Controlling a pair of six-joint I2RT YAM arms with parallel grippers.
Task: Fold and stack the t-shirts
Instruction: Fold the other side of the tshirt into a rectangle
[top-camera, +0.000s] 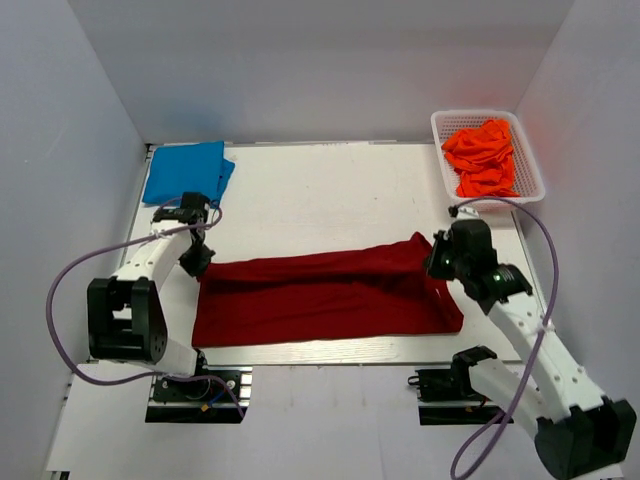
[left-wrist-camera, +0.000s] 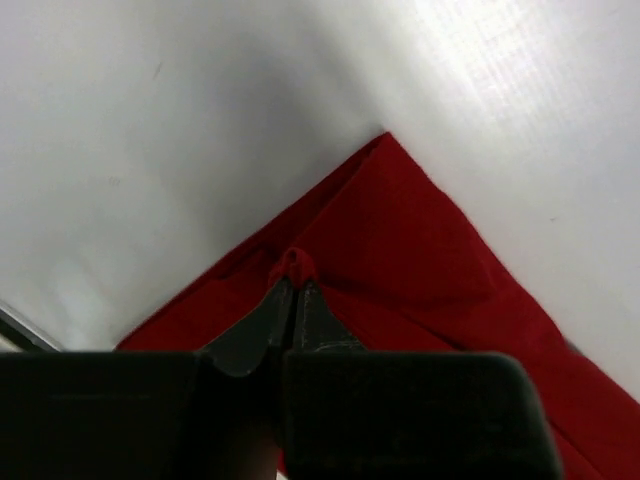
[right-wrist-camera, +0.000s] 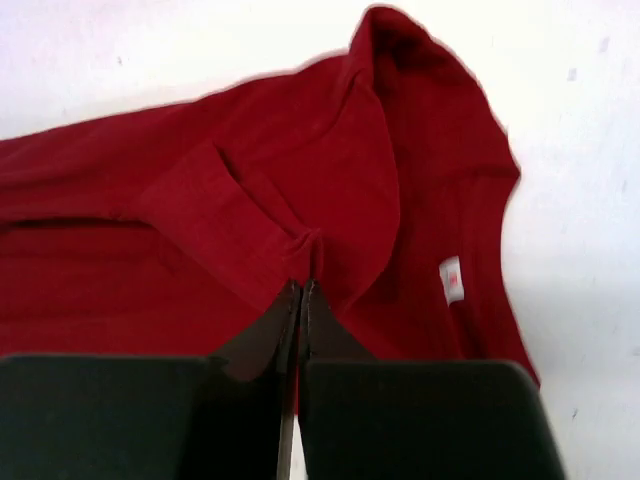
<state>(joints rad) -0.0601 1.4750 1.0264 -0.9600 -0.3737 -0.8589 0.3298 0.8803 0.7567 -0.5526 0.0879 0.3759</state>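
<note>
The dark red t-shirt (top-camera: 330, 293) lies stretched across the table's near middle, folded lengthwise. My left gripper (top-camera: 196, 256) is shut on its left far corner; in the left wrist view the fingertips pinch a small pucker of red cloth (left-wrist-camera: 294, 266). My right gripper (top-camera: 437, 258) is shut on the right end near the sleeve; the right wrist view shows the pinched fold (right-wrist-camera: 308, 250) and the white neck tag (right-wrist-camera: 451, 278). A folded bright blue t-shirt (top-camera: 187, 171) lies at the far left. Bright orange t-shirts (top-camera: 484, 156) fill a basket.
A white mesh basket (top-camera: 532, 160) stands at the far right corner. Grey walls close in the table on the left, back and right. The table's near edge (top-camera: 330, 353) runs just below the red shirt.
</note>
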